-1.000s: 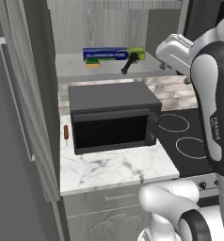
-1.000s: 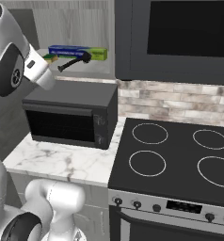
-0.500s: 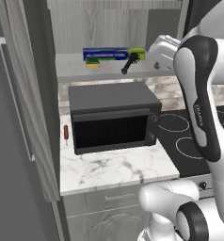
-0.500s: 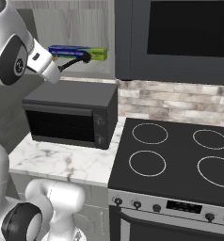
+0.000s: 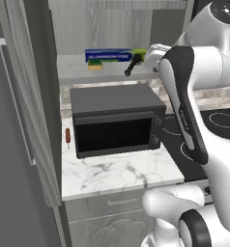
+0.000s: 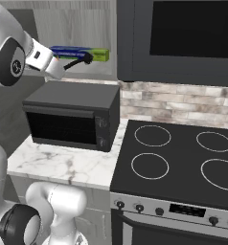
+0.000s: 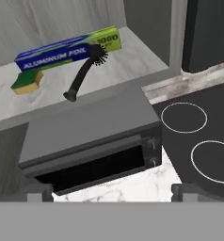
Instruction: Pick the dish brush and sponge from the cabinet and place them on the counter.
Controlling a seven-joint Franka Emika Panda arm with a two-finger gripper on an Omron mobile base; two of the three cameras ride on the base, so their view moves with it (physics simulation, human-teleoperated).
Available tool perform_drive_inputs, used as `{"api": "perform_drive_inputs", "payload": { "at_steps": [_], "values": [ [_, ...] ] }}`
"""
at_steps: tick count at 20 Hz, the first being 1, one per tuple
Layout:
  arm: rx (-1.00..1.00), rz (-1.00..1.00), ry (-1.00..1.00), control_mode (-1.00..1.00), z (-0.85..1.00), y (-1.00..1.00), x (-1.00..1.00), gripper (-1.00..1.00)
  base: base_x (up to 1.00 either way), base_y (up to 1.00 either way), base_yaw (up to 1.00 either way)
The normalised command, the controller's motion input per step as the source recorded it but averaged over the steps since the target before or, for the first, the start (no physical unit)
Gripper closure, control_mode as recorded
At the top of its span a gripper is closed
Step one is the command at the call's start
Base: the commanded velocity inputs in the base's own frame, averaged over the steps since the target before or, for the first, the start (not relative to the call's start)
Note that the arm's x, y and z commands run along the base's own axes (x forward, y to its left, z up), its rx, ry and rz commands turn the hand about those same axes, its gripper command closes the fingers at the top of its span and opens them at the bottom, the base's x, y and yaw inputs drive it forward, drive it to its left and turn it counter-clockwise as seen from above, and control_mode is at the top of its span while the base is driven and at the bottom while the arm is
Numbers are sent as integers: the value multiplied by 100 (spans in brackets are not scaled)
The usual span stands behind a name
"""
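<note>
The gripper [image 7: 111, 190] was spread wide, holding nothing. The dish brush [image 7: 84, 71] lay touching the foil box [image 7: 67, 48]. A careless approach could probably knock that box aside.

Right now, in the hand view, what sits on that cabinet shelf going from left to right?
sponge → dish brush, its handle end nearest the sponge and its bristle head up against the right part of the long blue-and-green foil box behind both.

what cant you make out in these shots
- Sponge: right base view, nearly all hidden behind the arm; the foil box stands right behind it.
- Dish brush handle end: right base view, hidden behind the arm.
- Gripper: hand view, fingertips cut off at the bottom.
- Cabinet door: left base view, cut by the top edge.
</note>
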Motion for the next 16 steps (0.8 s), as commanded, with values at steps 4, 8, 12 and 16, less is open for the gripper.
{"api": "perform_drive_inputs", "payload": {
  "at_steps": [4, 8, 12, 16],
  "values": [
    [-10, 0, -7, -100, 0, 0, 42, -100, 0, 0, 0],
    [-8, 0, -4, -100, 0, 0, 36, -100, 0, 0, 0],
    [-6, 0, -2, -100, 0, 3, 35, -100, 0, 0, 0],
    [-3, 0, -1, -100, 0, 5, 33, -100, 0, 0, 0]
  ]
}}
